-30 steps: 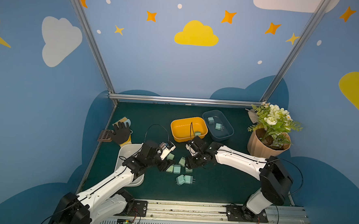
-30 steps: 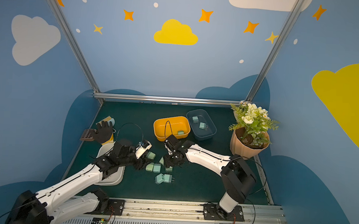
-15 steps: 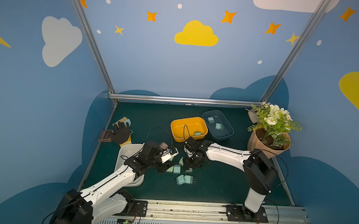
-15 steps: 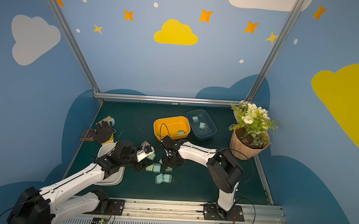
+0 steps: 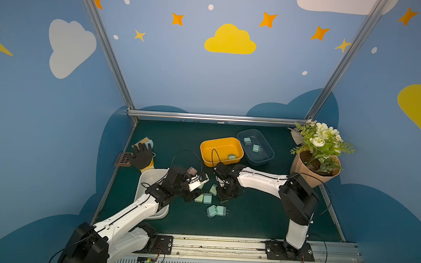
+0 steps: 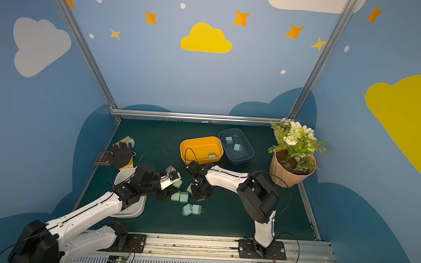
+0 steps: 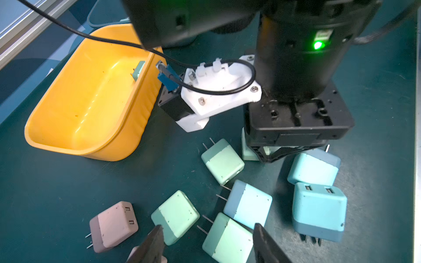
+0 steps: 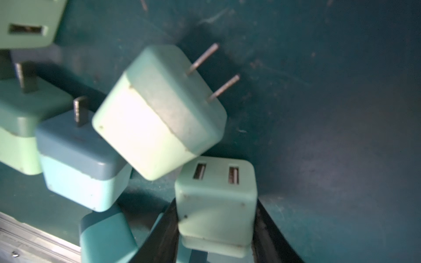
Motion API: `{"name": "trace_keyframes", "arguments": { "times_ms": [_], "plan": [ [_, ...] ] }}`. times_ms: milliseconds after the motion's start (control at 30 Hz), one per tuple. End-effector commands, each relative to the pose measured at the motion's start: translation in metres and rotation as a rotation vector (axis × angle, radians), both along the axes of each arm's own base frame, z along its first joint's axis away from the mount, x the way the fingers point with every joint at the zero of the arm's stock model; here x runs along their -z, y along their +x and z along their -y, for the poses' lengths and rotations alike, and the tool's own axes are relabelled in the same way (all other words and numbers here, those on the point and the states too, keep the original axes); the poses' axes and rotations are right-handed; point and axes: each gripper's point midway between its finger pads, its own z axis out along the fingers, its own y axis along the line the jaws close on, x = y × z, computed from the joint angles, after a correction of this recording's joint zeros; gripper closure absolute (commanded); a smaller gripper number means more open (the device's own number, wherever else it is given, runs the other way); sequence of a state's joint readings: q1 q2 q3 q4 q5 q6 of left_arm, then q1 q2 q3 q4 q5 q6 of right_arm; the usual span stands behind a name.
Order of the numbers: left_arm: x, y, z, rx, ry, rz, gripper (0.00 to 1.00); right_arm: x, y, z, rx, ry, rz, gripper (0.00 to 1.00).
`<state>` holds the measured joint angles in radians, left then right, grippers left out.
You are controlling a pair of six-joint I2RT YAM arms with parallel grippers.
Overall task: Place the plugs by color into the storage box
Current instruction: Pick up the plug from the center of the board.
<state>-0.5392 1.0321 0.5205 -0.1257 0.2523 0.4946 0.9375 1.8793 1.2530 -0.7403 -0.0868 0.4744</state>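
Clamping a green plug (image 8: 216,200), prongs hidden, sits the right gripper (image 8: 215,230); left gripper (image 7: 207,228) gapes empty.

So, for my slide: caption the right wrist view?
Right gripper gripping a light green cube-shaped plastic plug.

The yellow bin (image 7: 127,136) is glossy plastic, ribbed outside. Beside the bin, pastel plugs (image 7: 222,161) are smooth matt plastic flecked with dark specks; one green plug (image 8: 216,205) shows grimy seams. Their thin prongs (image 8: 202,59) are dull bare metal. Under the bin, the dark green surface (image 7: 68,193) looks matt and scuffed.
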Motion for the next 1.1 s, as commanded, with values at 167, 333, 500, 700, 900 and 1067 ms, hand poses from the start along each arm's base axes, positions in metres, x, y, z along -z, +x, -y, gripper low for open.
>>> {"name": "trace_keyframes", "arguments": {
  "times_ms": [167, 333, 500, 700, 900, 1067],
  "plan": [
    [0.004, 0.001, -0.001, -0.001, 0.008, 0.013, 0.38, -0.003, 0.002, 0.007, -0.024, -0.011, 0.005, 0.63],
    [0.004, 0.006, 0.005, -0.009, -0.014, -0.003, 0.38, -0.003, 0.001, 0.008, -0.028, 0.001, -0.018, 0.66],
    [-0.005, 0.016, 0.008, -0.043, -0.058, 0.021, 0.38, -0.03, 0.013, 0.011, -0.007, 0.06, 0.033, 0.69],
    [-0.025, 0.048, 0.021, -0.085, -0.126, 0.063, 0.37, -0.074, 0.058, 0.03, 0.057, 0.102, 0.155, 0.71],
    [-0.03, 0.098, 0.028, -0.129, -0.151, 0.084, 0.37, -0.109, 0.122, 0.031, 0.135, 0.18, 0.198, 0.71],
    [-0.03, 0.139, 0.034, -0.123, -0.159, 0.099, 0.37, -0.115, 0.182, 0.024, 0.15, 0.203, 0.24, 0.72]
  ]
}}
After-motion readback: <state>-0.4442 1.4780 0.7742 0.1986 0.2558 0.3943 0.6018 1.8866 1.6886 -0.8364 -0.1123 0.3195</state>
